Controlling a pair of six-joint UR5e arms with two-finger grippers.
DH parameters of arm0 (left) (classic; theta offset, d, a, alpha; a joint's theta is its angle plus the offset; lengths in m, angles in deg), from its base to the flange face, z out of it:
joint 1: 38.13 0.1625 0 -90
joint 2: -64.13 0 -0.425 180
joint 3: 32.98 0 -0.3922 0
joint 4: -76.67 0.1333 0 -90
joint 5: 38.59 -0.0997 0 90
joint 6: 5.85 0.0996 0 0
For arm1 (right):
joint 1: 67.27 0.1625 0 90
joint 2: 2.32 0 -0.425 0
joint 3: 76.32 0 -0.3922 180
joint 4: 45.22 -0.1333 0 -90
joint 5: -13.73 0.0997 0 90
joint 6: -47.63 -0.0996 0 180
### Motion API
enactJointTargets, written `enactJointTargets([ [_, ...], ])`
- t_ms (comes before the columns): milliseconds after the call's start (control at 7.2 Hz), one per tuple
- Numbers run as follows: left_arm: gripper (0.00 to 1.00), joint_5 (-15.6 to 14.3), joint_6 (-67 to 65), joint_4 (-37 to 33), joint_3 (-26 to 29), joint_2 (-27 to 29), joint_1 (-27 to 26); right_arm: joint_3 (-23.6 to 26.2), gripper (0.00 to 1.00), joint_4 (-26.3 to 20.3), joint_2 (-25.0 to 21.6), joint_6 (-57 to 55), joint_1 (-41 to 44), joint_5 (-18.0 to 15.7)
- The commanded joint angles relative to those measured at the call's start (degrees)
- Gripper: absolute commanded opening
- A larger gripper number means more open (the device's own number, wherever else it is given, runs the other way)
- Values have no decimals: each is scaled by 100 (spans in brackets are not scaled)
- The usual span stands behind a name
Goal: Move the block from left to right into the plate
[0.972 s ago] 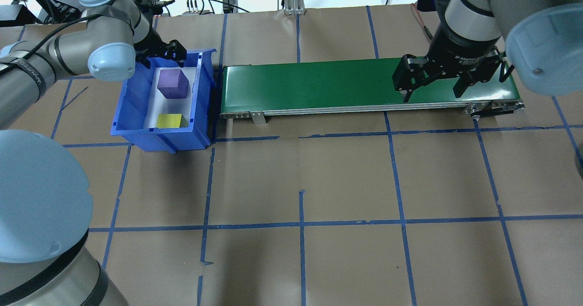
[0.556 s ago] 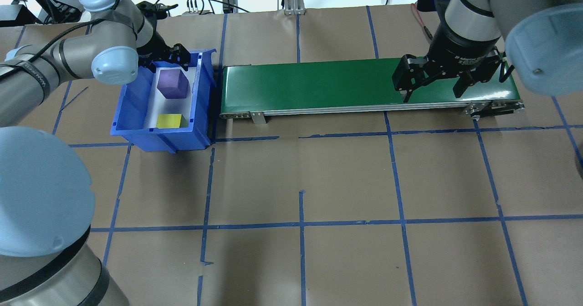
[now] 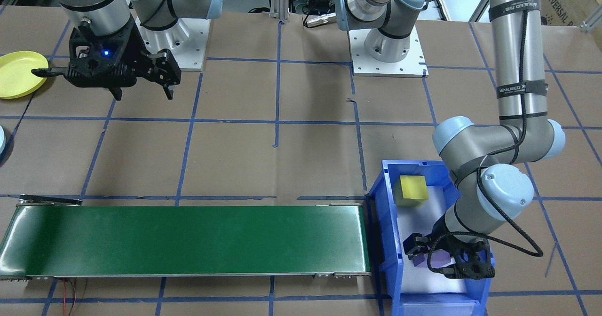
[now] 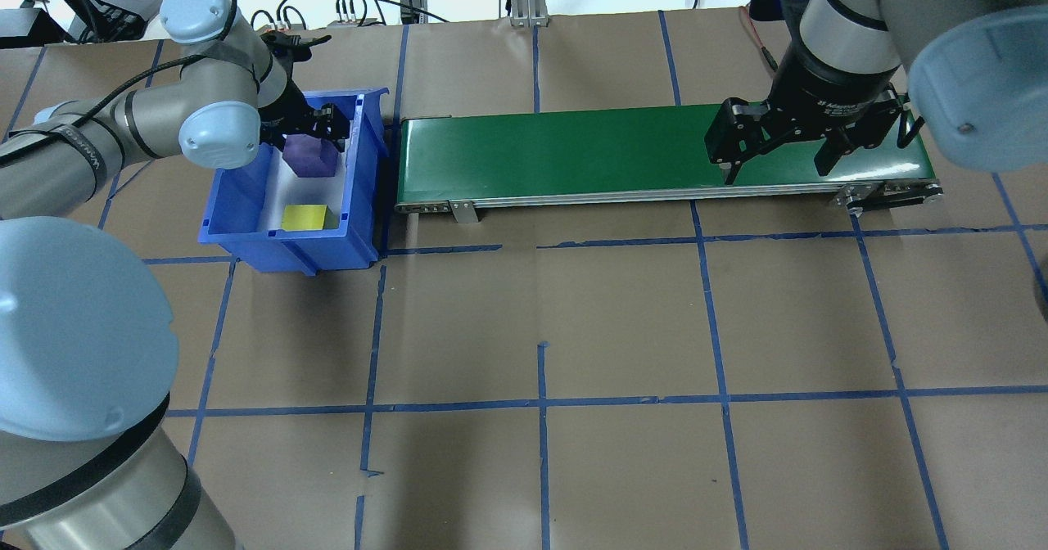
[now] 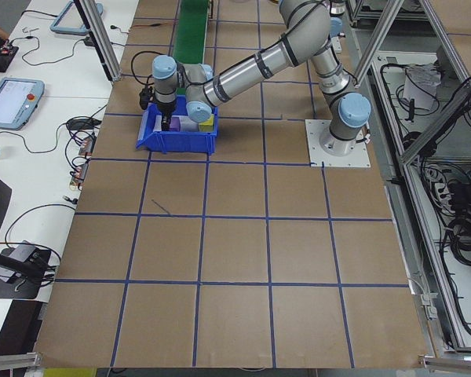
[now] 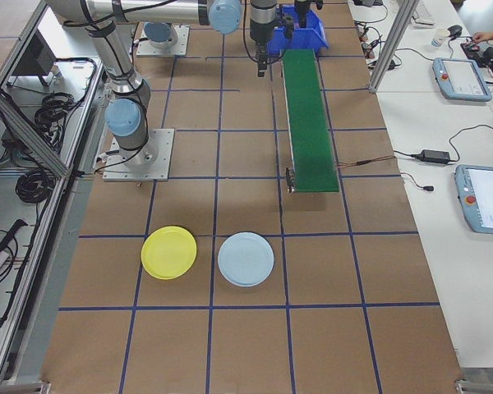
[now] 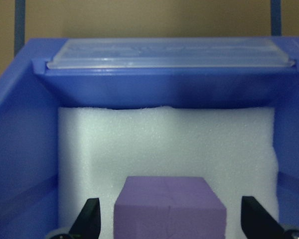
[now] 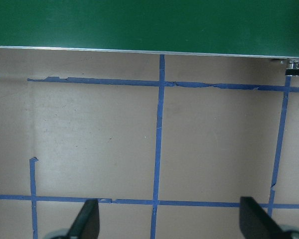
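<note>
My black left gripper (image 7: pixel 169 219) hangs over a purple block (image 7: pixel 170 206). It sits on white foam (image 7: pixel 164 144) in a blue bin (image 4: pixel 246 206). A yellow block (image 3: pixel 413 190) is at 12 o'clock from it in the front view. The belt (image 4: pixel 622 153) is green. The table (image 4: pixel 540 329) is brown with blue tape lines (image 4: pixel 540 403). The plate (image 6: pixel 169 252) is yellow; beside it is a plate that looks pale blue (image 6: pixel 246 259).

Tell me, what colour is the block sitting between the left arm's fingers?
Purple. The block shows best in the left wrist view, resting on white foam.
</note>
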Motion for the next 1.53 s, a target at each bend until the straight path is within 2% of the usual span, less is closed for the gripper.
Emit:
enactJointTargets([
  [0, 37, -6, -8, -24, -20, 15, 0, 0, 100, 0, 0, 0, 0, 0],
  [278, 36, -15, -26, -41, 129, -264, -9, 0, 100, 0, 0, 0, 0, 0],
  [556, 36, -24, -17, -320, 165, -1070, -35, 0, 100, 0, 0, 0, 0, 0],
  [833, 36, 29, -52, -384, 200, -1679, -332, 0, 100, 9, 0, 0, 0, 0],
  [972, 36, -32, -139, -375, 200, -1812, -665, 0, 100, 9, 0, 0, 0, 0],
  [1250, 36, 37, -1479, -375, 78, -1726, -1088, 0, 100, 9, 0, 0, -9, 0],
  [1389, 36, 38, -1659, -323, 77, -1560, -1264, 0, 100, 9, 0, 0, -9, 0],
])
